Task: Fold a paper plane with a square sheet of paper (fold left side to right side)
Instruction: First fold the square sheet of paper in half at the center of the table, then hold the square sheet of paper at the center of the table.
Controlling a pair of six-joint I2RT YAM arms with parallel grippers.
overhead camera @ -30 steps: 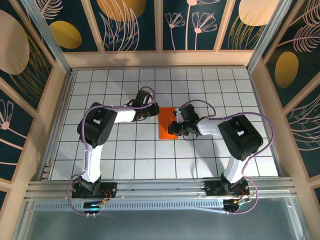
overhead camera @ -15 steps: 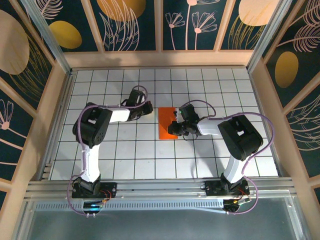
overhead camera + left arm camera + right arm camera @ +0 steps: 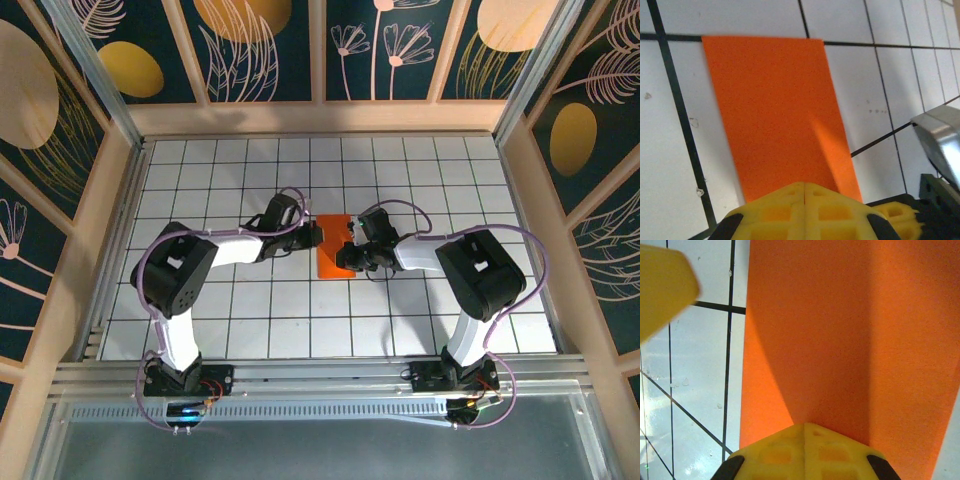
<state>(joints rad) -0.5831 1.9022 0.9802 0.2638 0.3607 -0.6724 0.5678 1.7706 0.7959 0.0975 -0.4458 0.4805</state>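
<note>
**Fig. Bench with sheet and both pincers, seen from above and from each wrist.**

A thin, bright orange sheet of paper [image 3: 333,247] lies flat on the white, black-gridded bench [image 3: 250,300]. It appears as a plain rectangle, longer than it is wide, with its long edges running away from the arm bases. The sheet serves here as the landmark.

The left pincer [image 3: 313,235] is at the sheet's left long edge, toward the far half. In the left wrist view its yellow fingers [image 3: 785,205] are pressed together with no gap, and their tips are over the orange surface [image 3: 775,110]. Whether any paper is caught between them cannot be told.

The right pincer [image 3: 346,260] is at the sheet's right long edge, toward the near half. In the right wrist view its yellow fingers [image 3: 785,450] are likewise closed tight, tips over the sheet [image 3: 840,340], which casts a soft shadow band along its length. Whether these fingers hold any paper is equally unclear.

A blurred yellow fingertip of the left pincer [image 3: 662,285] is visible off the sheet's left edge in the right wrist view.

Beyond the sheet's far short edge stand dark blue wall panels with gold and pink plant motifs [image 3: 260,50].
</note>
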